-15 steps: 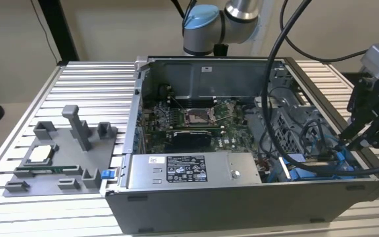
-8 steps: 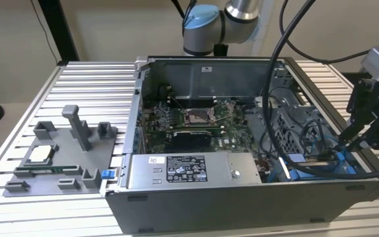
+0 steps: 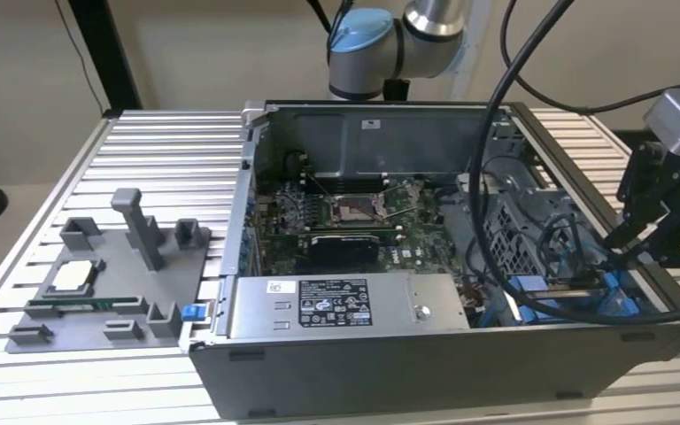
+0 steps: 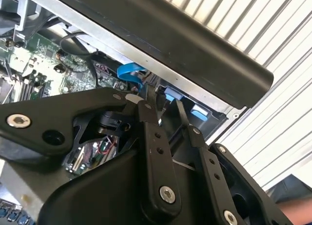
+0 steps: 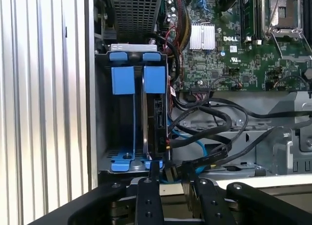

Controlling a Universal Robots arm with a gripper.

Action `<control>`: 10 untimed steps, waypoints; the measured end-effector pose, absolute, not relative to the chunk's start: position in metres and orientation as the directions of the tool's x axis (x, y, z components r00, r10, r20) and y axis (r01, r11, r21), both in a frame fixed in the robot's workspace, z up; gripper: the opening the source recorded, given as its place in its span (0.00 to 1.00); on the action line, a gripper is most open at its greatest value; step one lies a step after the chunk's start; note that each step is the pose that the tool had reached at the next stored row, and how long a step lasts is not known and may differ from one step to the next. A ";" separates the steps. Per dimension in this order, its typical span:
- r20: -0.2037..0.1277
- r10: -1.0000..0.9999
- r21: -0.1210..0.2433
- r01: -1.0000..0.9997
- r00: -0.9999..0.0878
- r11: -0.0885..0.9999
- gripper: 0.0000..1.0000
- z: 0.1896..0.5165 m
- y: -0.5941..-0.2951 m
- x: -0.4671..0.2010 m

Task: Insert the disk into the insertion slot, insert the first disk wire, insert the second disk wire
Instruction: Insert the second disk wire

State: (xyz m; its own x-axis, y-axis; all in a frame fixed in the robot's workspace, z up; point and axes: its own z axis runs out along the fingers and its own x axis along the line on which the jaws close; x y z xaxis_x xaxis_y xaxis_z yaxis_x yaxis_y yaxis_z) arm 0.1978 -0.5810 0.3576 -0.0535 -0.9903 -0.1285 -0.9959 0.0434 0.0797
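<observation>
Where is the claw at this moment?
In the exterior view the black claw hangs at the exterior view's right, over a corner of the open grey computer case, just above the grey metal drive bay with blue rails.

We see the insertion slot [image 5: 103, 113] as dull grey metal with smooth blue plastic rails [image 5: 123, 80]; the pincer [image 5: 170, 172] matt black, probably metal; the surface [image 5: 44, 113] ribbed metal.

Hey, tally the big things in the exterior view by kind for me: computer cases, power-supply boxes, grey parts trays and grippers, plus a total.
Computer case: 1
Power-supply box: 1
Grey parts tray: 1
Gripper: 1
Total: 4
</observation>
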 end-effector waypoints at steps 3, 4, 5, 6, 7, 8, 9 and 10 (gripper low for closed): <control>-0.148 -0.987 0.081 -0.996 -0.053 0.042 1.00 0.358 -0.581 0.198; -0.153 -0.987 0.081 -0.996 -0.053 0.041 1.00 0.358 -0.581 0.198; -0.156 -0.986 0.081 -0.996 -0.053 0.041 1.00 0.358 -0.581 0.198; -0.160 -0.986 0.081 -0.996 -0.054 0.041 1.00 0.358 -0.581 0.198; -0.164 -0.985 0.081 -0.996 -0.054 0.041 0.00 0.358 -0.581 0.198; -0.167 -0.984 0.081 -0.996 -0.054 0.040 0.00 0.358 -0.581 0.198; -0.171 -0.984 0.082 -0.996 -0.054 0.040 0.00 0.358 -0.581 0.198; -0.174 -0.983 0.082 -0.996 -0.054 0.040 0.00 0.358 -0.581 0.198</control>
